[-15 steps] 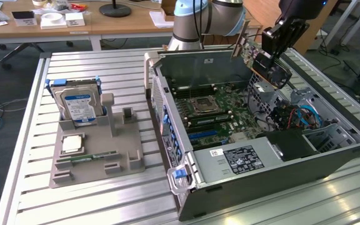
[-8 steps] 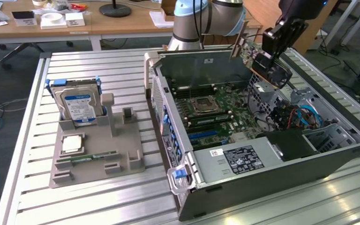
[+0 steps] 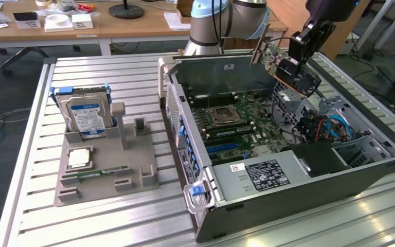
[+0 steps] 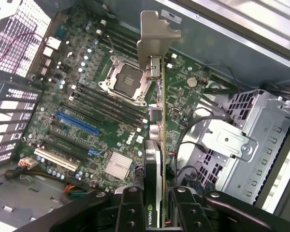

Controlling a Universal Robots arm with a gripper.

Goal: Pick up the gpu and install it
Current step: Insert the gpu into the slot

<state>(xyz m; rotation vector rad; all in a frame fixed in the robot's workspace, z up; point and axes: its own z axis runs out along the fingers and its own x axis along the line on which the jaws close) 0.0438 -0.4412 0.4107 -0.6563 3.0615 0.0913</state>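
The gpu (image 3: 295,72) hangs tilted in the air above the far right side of the open computer case (image 3: 307,200), with its brownish back toward the arm and its dark face toward the exterior camera. My gripper (image 3: 303,47) is shut on its upper edge. In the wrist view the gpu (image 4: 157,145) is seen edge-on, running away from my gripper (image 4: 157,205) with the silver end bracket (image 4: 157,36) at its far end. Below it lies the green motherboard (image 4: 111,125) with a blue slot (image 4: 77,123) and the processor socket (image 4: 126,79).
A grey fixture (image 3: 105,177) on the slatted table at the exterior view's left holds an upright hard drive (image 3: 86,117), a processor chip (image 3: 79,157) and a green memory stick (image 3: 101,172). Inside the case are a metal drive cage (image 4: 241,140) and loose cables (image 3: 328,126).
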